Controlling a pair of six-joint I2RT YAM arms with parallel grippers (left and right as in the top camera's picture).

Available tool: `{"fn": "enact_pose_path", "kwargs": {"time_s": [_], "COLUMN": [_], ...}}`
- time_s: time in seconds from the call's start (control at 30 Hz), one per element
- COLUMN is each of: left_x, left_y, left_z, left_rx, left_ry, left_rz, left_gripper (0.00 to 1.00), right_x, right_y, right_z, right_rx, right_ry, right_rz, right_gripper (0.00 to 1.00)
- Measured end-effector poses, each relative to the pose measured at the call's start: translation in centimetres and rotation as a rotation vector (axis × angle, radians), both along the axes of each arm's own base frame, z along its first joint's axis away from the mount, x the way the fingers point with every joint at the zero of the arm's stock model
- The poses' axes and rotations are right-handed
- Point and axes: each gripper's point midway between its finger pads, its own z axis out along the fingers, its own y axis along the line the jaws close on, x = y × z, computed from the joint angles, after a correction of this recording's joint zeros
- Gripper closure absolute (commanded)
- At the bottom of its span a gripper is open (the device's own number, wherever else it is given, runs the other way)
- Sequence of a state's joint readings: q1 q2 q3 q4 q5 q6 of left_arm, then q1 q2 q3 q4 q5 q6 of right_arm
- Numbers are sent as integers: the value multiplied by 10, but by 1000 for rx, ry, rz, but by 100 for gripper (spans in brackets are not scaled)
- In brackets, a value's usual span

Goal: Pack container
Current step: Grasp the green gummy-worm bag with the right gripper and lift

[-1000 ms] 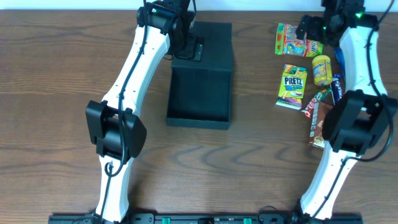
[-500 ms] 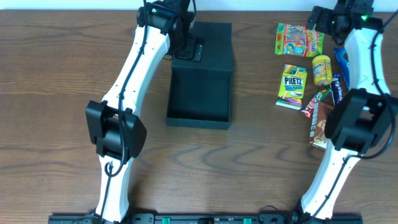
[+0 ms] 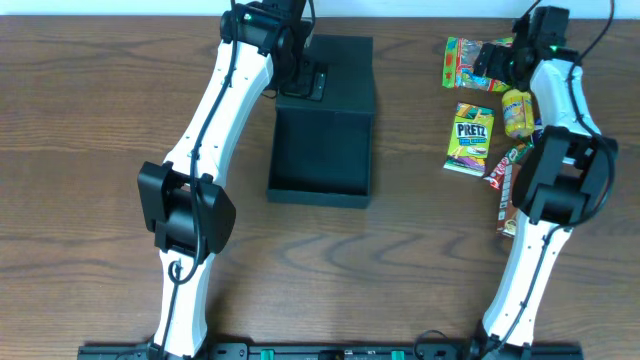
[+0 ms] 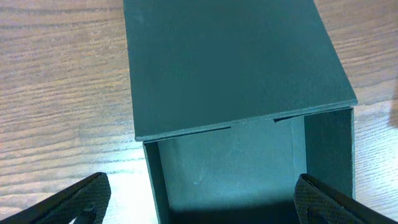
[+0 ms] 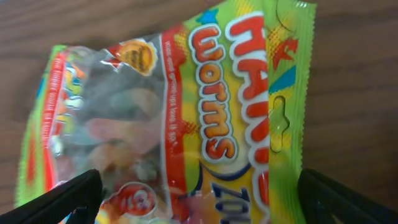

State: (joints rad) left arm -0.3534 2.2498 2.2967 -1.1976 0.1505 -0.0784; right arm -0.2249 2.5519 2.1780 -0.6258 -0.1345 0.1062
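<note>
Since the job is to fill it, the container (image 3: 320, 150) sits mid-table (image 3: 80, 150) between the two arms. Its lid flap (image 4: 230, 62) is folded back flat toward the far edge, so the dark cavity faces up and nothing blocks the way in. The cavity looks empty. The left gripper (image 4: 202, 183) hangs over the line where flap meets box, its fingers spread wide to either side and holding nothing. It may be there to keep the flap down or may simply be parked clear of the loading path; which one cannot be told, nor whether it touches the card.

The snacks lie in a loose cluster well to the right of the container, within the right arm's reach. The Haribo Worms packet (image 5: 186, 112) is farthest back and the green Pretz packet (image 3: 470, 138) is nearer. A small yellow packet (image 3: 517, 110) lies just beside the Pretz, and a brown wrapper (image 3: 507, 205) is partly under the arm. The right gripper (image 5: 199, 186) is poised over the Worms packet with its fingers fully apart. The packet lies flat on the wood between them, not yet pinched, which reads as lining up a first pick.

Against the overhead view of half a second ago, the right wrist has swung leftward from the far right corner onto the Worms packet and now covers its right end. The forearm has come in over the cluster, hiding more of the packets at its right edge. The left arm, the container and the snacks that show have not moved
</note>
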Motion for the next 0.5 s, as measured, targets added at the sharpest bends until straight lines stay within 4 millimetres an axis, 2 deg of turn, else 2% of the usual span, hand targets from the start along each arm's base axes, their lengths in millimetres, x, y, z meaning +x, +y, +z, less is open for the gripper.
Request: {"fn": "enact_pose_path", "kwargs": {"time_s": [0.13,0.2,0.23,0.3,0.4,0.5], "left_x": [-1,-1,-1,-1,-1,-1], "left_y": [0,0,0,0,0,0], "left_z": [0,0,0,0,0,0], "left_rx": [2,2,2,2,2,2], "left_ry": [4,5,5,6,6,6], "left_rz": [0,0,0,0,0,0], "left_gripper": [5,5,4,5,5,4], "right_x": [3,4,4,5,8,10], "right_y": [-1,0,0,1,3,2], "right_z": [-2,-3,-4,-5,-1,1], "right_rx": [-2,0,2,10,19,19], "right_ry": [-12,-14,-14,-15,-28,-37], "right_rz": [0,1,2,4,5,2], "right_gripper": [2,16,26,53,69,78]}}
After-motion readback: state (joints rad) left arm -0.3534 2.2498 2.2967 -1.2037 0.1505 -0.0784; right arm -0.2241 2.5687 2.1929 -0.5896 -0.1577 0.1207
